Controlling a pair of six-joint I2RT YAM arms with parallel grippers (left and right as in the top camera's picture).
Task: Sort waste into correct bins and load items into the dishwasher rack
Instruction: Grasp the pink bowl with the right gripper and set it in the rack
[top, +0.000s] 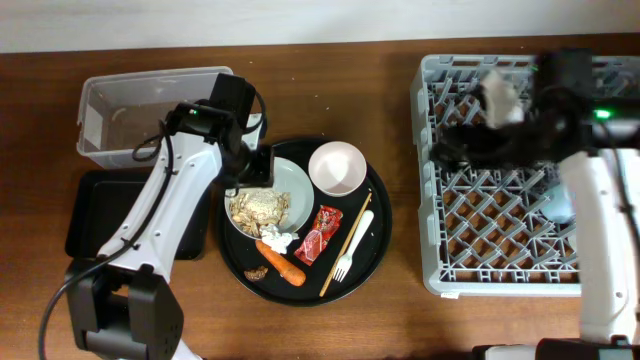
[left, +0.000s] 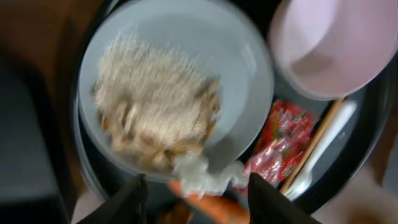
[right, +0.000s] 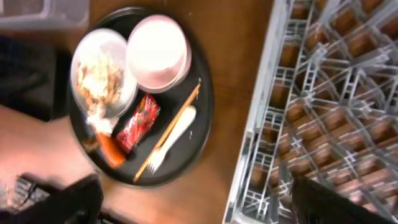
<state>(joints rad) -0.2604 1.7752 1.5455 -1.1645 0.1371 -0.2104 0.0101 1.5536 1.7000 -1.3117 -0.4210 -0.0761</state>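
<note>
On the round tray (top: 375, 235) the carrot (top: 283, 266), tissue (top: 281, 240), wrapper (top: 322, 234) and fork (top: 352, 250) lie nearest, behind them the bowl (top: 337, 166) and the plate (top: 298, 180) of scraps (top: 258, 208) under the left gripper (left: 199, 202), fingers spread and empty, while the right gripper (right: 199, 199) gapes empty over the rack (top: 500, 230).

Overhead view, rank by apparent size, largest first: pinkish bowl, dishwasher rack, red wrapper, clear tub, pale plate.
1. dishwasher rack
2. clear tub
3. pale plate, partly covered but clearly wider than the bowl
4. pinkish bowl
5. red wrapper
</note>
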